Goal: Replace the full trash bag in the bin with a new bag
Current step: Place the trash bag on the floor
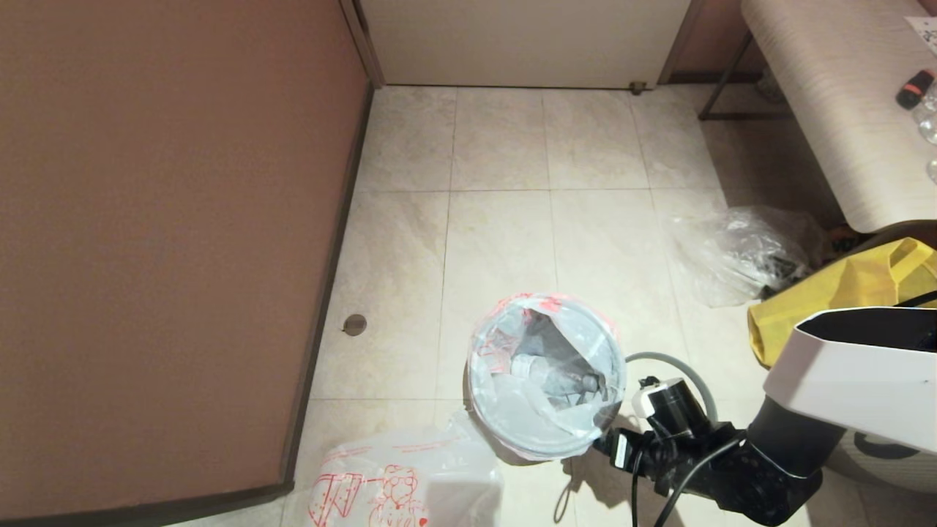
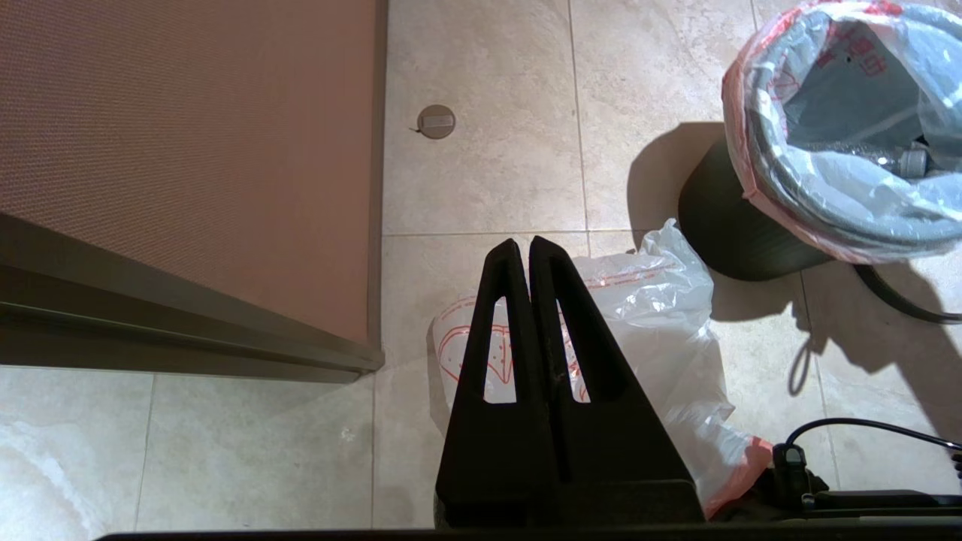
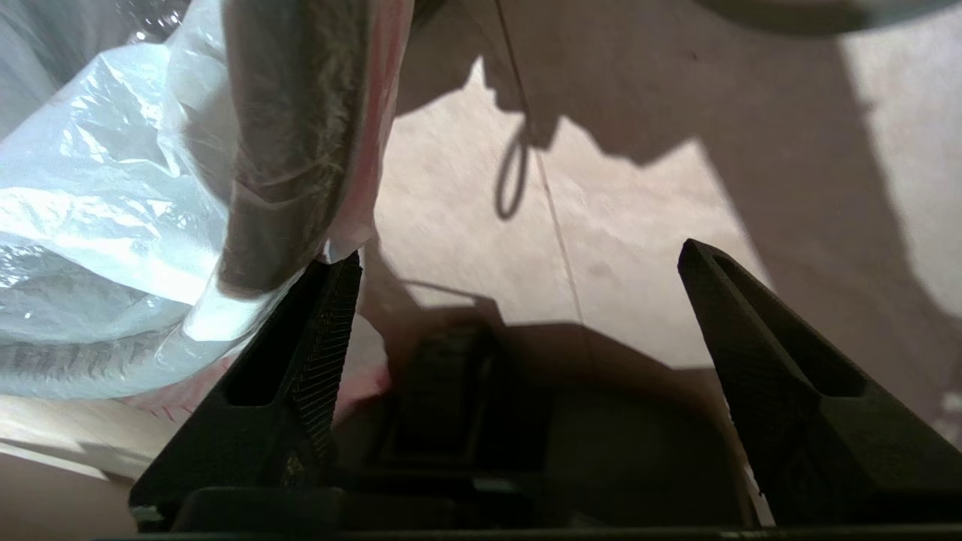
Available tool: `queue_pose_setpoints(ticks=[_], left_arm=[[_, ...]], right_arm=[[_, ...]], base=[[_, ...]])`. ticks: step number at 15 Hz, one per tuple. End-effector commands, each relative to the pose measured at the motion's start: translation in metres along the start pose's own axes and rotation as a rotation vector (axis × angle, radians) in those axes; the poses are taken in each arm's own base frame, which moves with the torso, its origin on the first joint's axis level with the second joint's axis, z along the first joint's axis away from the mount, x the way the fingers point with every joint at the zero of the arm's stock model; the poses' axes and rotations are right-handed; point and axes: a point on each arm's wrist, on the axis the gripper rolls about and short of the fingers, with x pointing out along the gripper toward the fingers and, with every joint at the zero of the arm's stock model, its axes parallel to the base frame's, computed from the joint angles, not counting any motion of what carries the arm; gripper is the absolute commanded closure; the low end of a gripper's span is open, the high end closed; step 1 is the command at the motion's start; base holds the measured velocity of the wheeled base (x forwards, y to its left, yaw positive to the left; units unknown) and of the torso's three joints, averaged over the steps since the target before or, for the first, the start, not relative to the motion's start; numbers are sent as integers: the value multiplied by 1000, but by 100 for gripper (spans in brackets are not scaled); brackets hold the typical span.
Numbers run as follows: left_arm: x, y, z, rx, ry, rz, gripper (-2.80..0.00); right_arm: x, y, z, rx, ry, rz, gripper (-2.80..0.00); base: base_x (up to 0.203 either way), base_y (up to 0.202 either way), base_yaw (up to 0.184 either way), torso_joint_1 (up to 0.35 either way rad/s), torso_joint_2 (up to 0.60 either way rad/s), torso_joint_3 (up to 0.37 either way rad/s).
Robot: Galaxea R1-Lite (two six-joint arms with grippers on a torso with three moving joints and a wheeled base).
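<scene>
The right gripper (image 3: 518, 278), jaws wide and empty, sits beside the bin (image 2: 740, 225); bag plastic (image 3: 90, 225) hides the rim. The left gripper (image 2: 530, 248) is closed, empty.

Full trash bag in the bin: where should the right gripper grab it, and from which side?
Probably the full trash bag's edge where it folds over the bin's rim, coming from the near right side, where the open right gripper sits. The film forms a lip there; the middle sags around a bottle. The left gripper is parked, shut, above the new bag.
</scene>
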Motion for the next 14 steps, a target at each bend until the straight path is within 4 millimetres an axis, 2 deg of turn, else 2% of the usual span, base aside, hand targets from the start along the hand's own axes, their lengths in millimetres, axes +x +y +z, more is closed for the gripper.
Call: queue_pose_setpoints(ticks=[1, 4, 8, 12, 14], left_arm=[[0, 0, 0, 0, 2, 0, 0], [0, 0, 0, 0, 2, 0, 0], [0, 0, 0, 0, 2, 0, 0], [0, 0, 0, 0, 2, -2, 0], [0, 0, 0, 0, 2, 0, 0]], right_arm=[[-1, 1, 6, 18, -44, 29, -280], [-5, 1, 8, 33, -125, 105, -280], [-6, -7, 0, 12, -79, 106, -280], [-5, -23, 13, 43, -94, 85, -280], [-9, -25, 18, 57, -71, 137, -280]], base=[[0, 0, 0, 0, 0, 0], [0, 0, 0, 0, 0, 0], [0, 0, 0, 0, 0, 0], [0, 0, 0, 0, 0, 0], [0, 0, 0, 0, 0, 0]])
